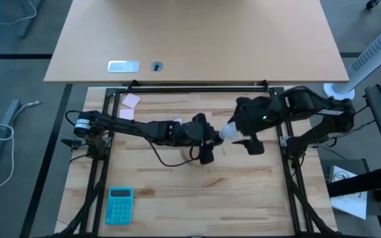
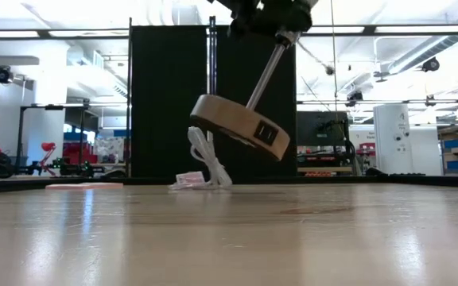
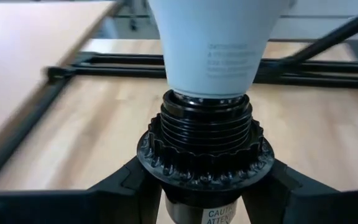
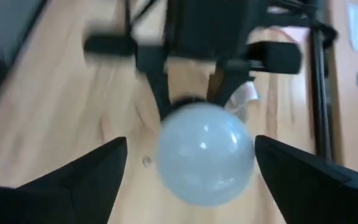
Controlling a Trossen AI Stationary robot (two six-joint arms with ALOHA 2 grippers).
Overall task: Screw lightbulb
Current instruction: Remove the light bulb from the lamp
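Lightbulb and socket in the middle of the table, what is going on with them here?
The left claw is shut on the black socket, holding the wooden disc tilted and clear of the table. The lightbulb sits in the socket's threaded mouth; how far it is screwed in cannot be told. The right claw is open, its fingers standing on either side of the bulb without touching it. A teal calculator lies near the table's front edge.

Right pincer [image 4: 185,165] agape, left pincer [image 3: 207,186] clamped.
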